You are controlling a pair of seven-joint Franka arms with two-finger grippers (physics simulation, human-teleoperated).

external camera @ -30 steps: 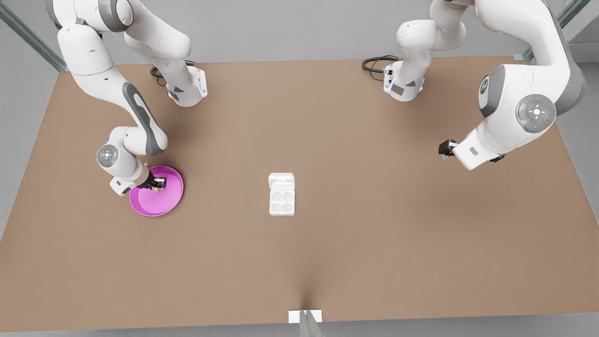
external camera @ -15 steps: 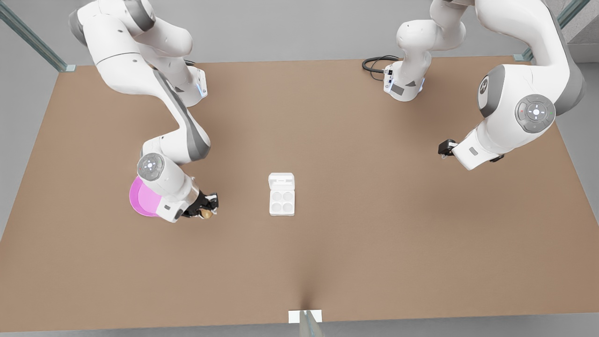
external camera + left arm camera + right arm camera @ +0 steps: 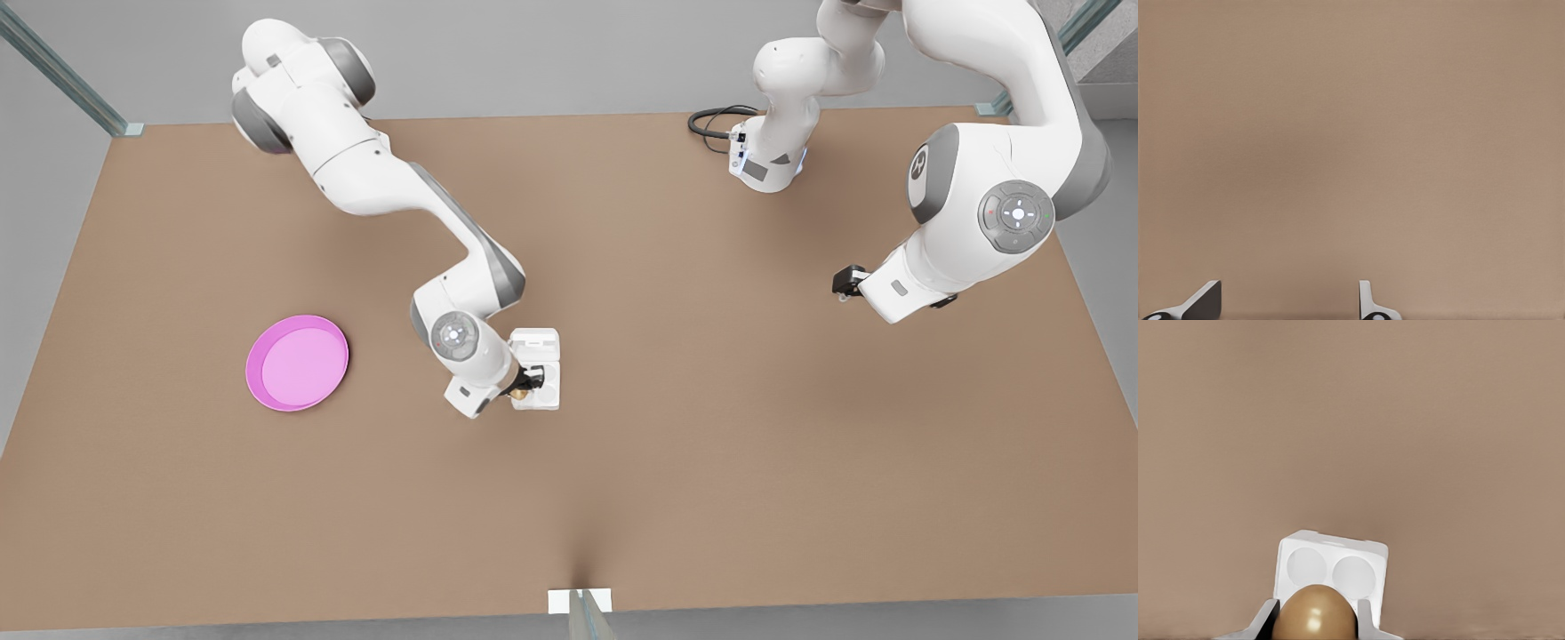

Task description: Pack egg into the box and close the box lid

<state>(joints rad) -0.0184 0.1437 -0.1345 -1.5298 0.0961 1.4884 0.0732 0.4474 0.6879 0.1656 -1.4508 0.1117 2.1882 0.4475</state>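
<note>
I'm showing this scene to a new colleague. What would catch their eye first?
Probably the right gripper holding the tan-brown egg over the open white box at mid-table, its lid laid back. Next, the bright pink plate at the front view's left. The left gripper waits open, far off over bare table.

The right arm is reaching from the upper left of the front view down toward the frame's centre, elbow bent, wrist angled downward. Its right gripper [image 3: 524, 388] is pointing down, and in the right wrist view its fingers [image 3: 1265, 618] are pressing against both sides of the egg [image 3: 1315, 613]. The left arm is waiting at the right side of the front view, folded high, with the left gripper [image 3: 843, 284] facing the frame's left. In the left wrist view, its fingertips [image 3: 1205, 301] are standing well apart.
</note>
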